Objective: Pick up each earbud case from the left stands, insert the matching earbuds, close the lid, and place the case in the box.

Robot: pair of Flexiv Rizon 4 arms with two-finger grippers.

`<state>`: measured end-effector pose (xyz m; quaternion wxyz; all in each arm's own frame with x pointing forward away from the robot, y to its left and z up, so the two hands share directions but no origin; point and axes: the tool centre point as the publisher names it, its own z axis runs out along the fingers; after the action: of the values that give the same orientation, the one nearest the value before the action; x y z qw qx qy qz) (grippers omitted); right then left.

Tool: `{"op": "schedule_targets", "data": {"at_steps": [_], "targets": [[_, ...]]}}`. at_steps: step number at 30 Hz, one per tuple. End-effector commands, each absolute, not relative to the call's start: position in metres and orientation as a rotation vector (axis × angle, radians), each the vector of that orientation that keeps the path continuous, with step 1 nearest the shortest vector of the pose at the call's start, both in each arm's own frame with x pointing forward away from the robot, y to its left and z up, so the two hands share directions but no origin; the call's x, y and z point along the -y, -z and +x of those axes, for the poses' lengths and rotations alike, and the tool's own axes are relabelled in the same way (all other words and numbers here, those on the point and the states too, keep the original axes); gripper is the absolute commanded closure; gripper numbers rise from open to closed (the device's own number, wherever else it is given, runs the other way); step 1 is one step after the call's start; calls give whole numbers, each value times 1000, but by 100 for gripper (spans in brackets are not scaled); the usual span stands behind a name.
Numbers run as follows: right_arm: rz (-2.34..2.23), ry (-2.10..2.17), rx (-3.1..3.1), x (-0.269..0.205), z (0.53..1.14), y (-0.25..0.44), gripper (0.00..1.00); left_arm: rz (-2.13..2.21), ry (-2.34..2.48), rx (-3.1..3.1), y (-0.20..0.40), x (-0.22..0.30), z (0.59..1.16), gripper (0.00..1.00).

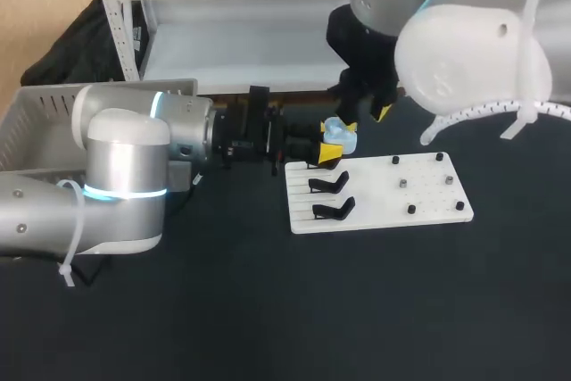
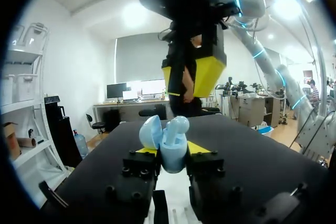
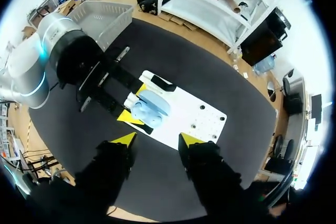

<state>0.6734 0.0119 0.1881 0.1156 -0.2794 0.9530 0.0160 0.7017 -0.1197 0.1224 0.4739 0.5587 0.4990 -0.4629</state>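
A light blue earbud case (image 1: 340,137) with its lid open is held just above the far left corner of the white stand board (image 1: 419,192). My left gripper (image 1: 328,147) is shut on it. In the left wrist view the case (image 2: 172,145) stands upright between the yellow fingertips (image 2: 198,147), lid (image 2: 150,131) tipped to one side. My right gripper (image 1: 366,118) hangs open right above the case with nothing between its fingers. In the right wrist view, that gripper (image 3: 157,140) looks straight down on the open case (image 3: 150,106).
Three empty black stands (image 1: 329,185) (image 1: 333,211) sit on the board's left part, and small dark pegs (image 1: 410,210) stand on its right part. A grey basket (image 1: 36,127) stands at the table's far left, behind my left arm.
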Motion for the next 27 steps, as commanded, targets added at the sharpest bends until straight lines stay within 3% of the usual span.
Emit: {"op": "schedule_targets", "data": {"at_steps": [1, 27], "targets": [[-818, -59, -2790, -12, 672, -182, 49, 1365, 1129, -1223, -122, 120, 701, 100], [-822, -65, -2805, -14, 687, -168, 46, 1365, 1129, -1223, -122, 120, 701, 100]]}}
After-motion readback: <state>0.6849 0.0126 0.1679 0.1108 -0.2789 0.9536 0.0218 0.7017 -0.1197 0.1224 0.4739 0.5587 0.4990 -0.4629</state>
